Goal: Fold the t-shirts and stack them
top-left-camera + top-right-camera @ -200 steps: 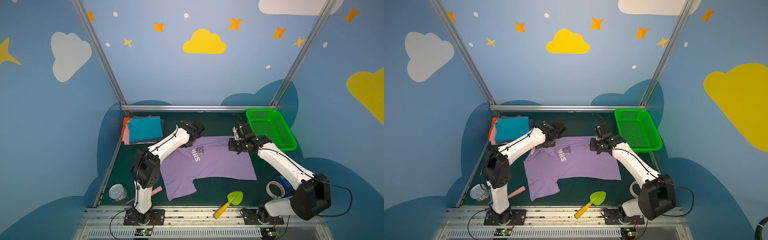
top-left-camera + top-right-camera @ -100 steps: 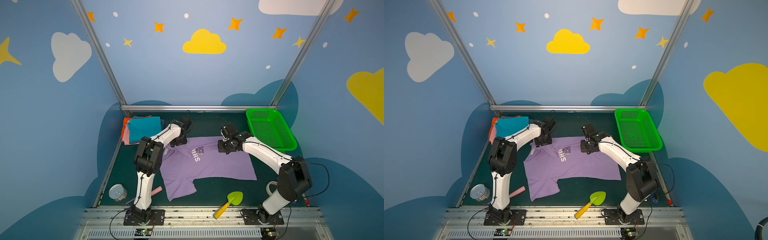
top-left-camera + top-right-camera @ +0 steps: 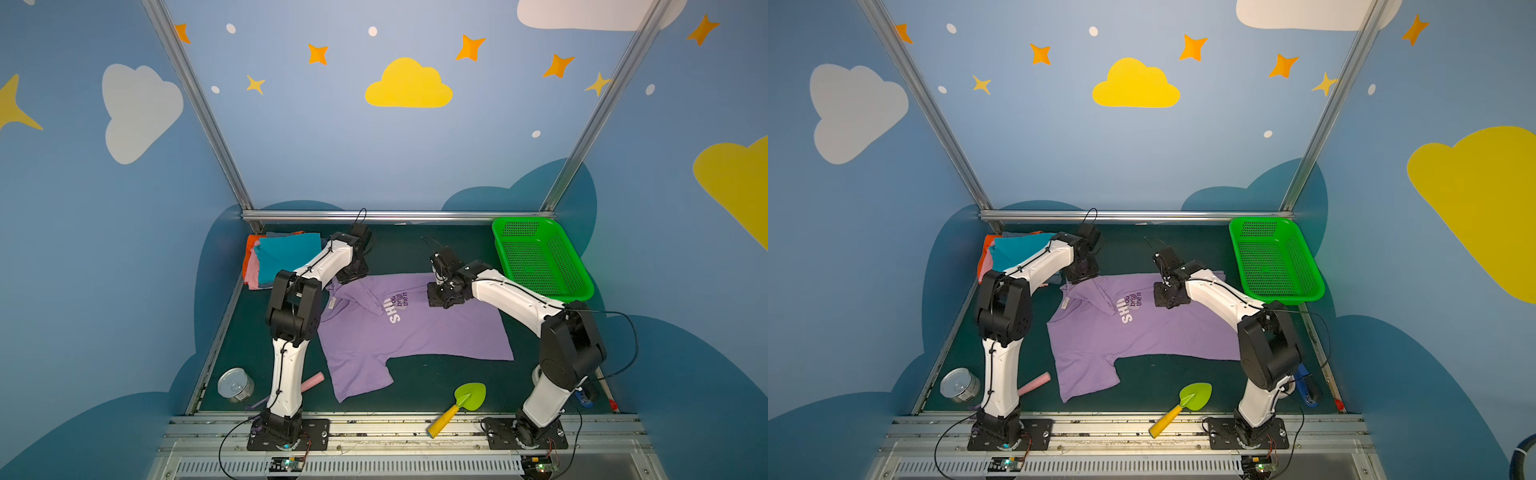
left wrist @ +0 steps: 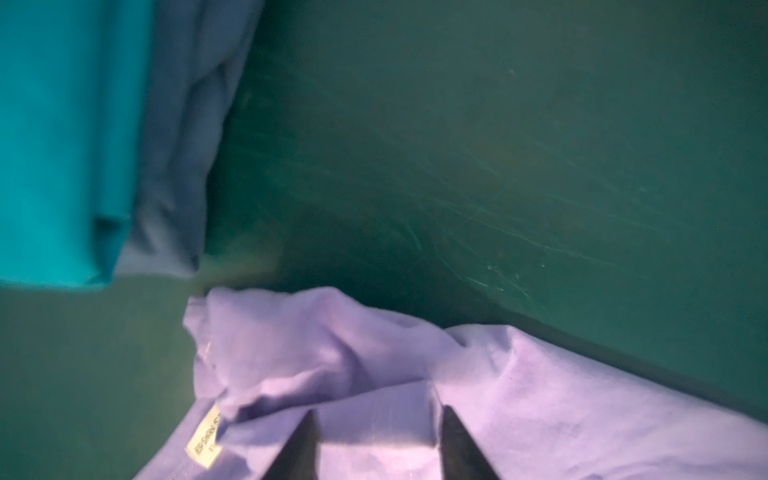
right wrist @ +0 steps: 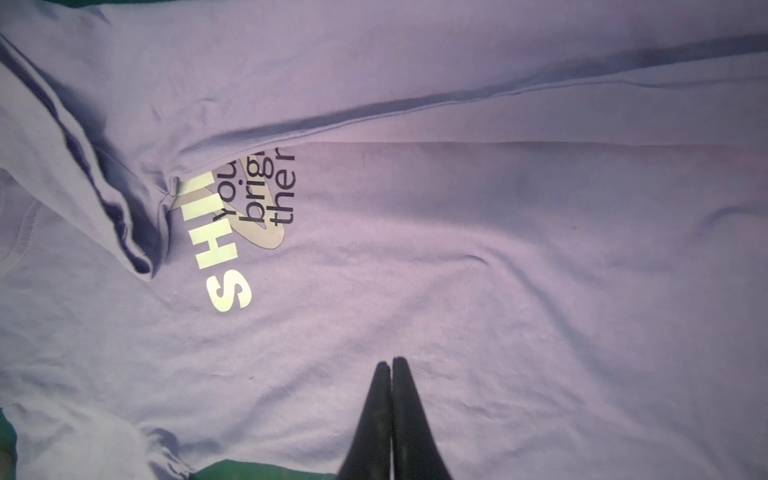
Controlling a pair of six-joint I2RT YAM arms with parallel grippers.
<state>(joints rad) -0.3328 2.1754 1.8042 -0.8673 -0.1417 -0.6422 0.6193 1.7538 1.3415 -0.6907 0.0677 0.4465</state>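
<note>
We saw a dark green mat [image 3: 415,249] as the work surface, finely scratched in the left wrist view [image 4: 498,166]. It was closed in by blue walls [image 3: 332,158] painted with a yellow cloud [image 3: 409,85], white clouds and orange stars, and two aluminium posts [image 3: 199,108] ran down to a rail across the back.

The lavender t-shirt [image 3: 415,332] lay spread in the middle of both top views, with its collar toward the left and a white "SH" print showing beside a fold. The stack of folded t-shirts [image 3: 286,257], teal on top, sat at the upper left of the mat. A green basket [image 3: 540,257] stood at the upper right. Along the lower edge lay a tin can [image 3: 235,385], a pink stick [image 3: 312,381] and a toy shovel [image 3: 459,407].

The left gripper [image 4: 378,411] was at the shirt's collar corner. Its fingers stood apart with lavender cloth between them, and we could not tell whether they pinched it. The right gripper [image 5: 391,363] was over the middle of the shirt, right of the print, with its fingers pressed together. No cloth was caught between them.
</note>
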